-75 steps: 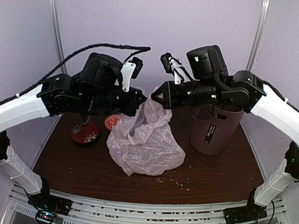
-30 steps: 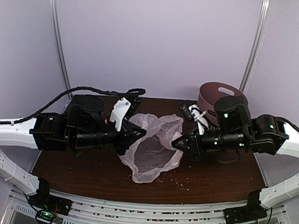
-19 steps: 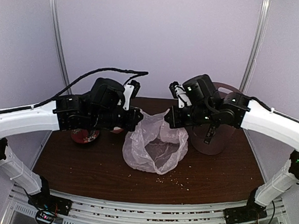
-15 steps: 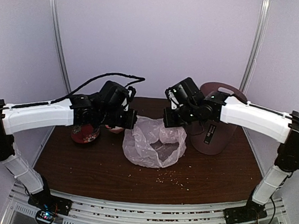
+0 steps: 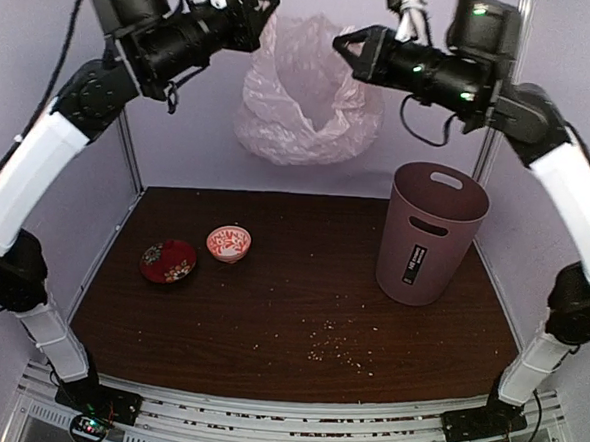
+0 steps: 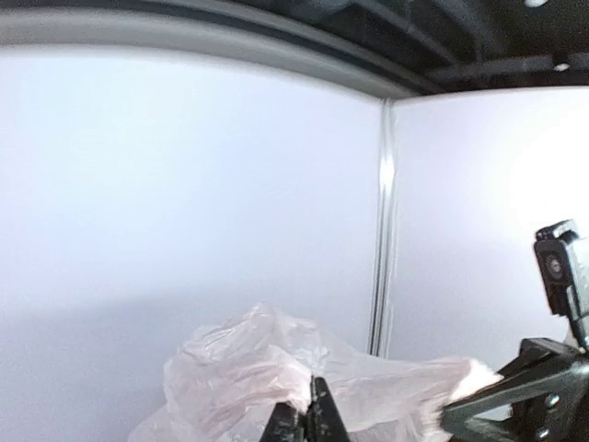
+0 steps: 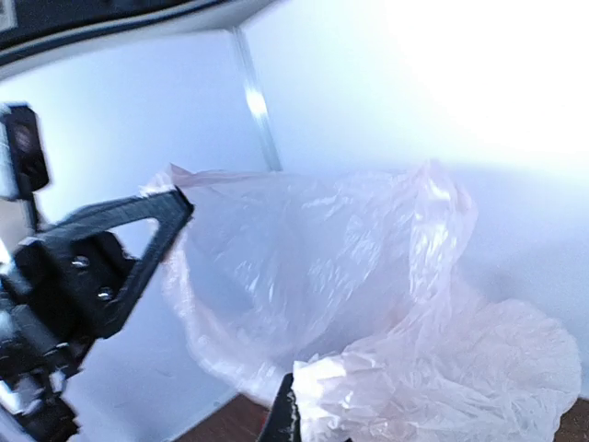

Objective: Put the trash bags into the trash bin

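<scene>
Crumbs (image 5: pixel 342 354) lie scattered on the dark table (image 5: pixel 166 363) near the arm bases; farther back on the left sit a dark red bowl (image 5: pixel 168 261) and a paler red bowl (image 5: pixel 229 243); the trash bin (image 5: pixel 429 239) stands upright on the right; high above the table's far side, the left gripper (image 5: pixel 271 1) and the right gripper (image 5: pixel 341 42) each clench the rim of the trash bag (image 5: pixel 307 102), which hangs spread between them, well clear of the bin.

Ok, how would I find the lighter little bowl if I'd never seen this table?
Look at the dark wooden table, on its left half. Two small bowls sit side by side there. Yours is the pale pink bowl with red markings, nearer the back wall; the other is a dark red bowl.
</scene>
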You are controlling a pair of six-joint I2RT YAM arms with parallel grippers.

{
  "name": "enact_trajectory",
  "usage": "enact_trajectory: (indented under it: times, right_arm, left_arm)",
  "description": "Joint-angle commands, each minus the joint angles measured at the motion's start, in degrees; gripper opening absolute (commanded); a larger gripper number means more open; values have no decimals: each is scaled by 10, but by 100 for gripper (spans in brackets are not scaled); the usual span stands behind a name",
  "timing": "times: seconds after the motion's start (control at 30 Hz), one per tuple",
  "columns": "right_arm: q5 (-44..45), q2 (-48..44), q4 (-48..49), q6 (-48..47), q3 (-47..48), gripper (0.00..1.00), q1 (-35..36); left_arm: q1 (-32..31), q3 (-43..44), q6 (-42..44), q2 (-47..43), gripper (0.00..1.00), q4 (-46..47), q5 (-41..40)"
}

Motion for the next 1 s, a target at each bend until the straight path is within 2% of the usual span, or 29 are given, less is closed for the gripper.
enact_trajectory:
  times: [0.0,0.07,0.13,0.17,0.2,0.23,0.3,0.33,0.4,0.53,0.7,0.83,0.9,0.97]
  right_arm:
    - [52,-117,70,-89,-131,0,78]
    - [54,-147,42,-76,-252,0,79]
    - [69,-197,79,-45,-461,0,78]
    - [77,-221,103,-15,-564,0,76]
    - [67,-240,124,19,-668,0,70]
    - [30,-254,134,53,-748,0,63]
    - [-60,-277,136,96,-832,0,66]
    - [-75,-294,127,115,-849,0,80]
    - [-43,-334,117,134,-856,0,126]
    - [-13,-369,96,123,-799,0,144]
    - [-2,-332,81,90,-685,0,138]
    - [38,-263,51,106,-581,0,90]
    - [52,-215,43,121,-535,0,49]
    - [52,-166,40,129,-492,0,2]
  left_arm:
    - [-138,-127,279,-79,0,136,-104]
    - [-148,-250,230,-122,0,96,-130]
    - [-146,-463,119,-188,0,110,-153]
    - [-145,-621,51,-222,0,120,-143]
    - [-144,-722,-28,-252,0,123,-113]
    - [-145,-793,-100,-286,0,122,-69]
    - [-155,-855,-214,-319,0,95,-10]
    - [-163,-860,-247,-333,0,80,-2]
    - [-170,-841,-264,-353,0,65,-18]
    - [-171,-741,-197,-334,0,27,-116]
    - [-170,-659,-128,-289,0,31,-122]
    - [-145,-606,-143,-250,0,20,-117]
    - [-94,-587,-187,-223,0,9,-108]
    - [-37,-573,-218,-181,0,9,-59]
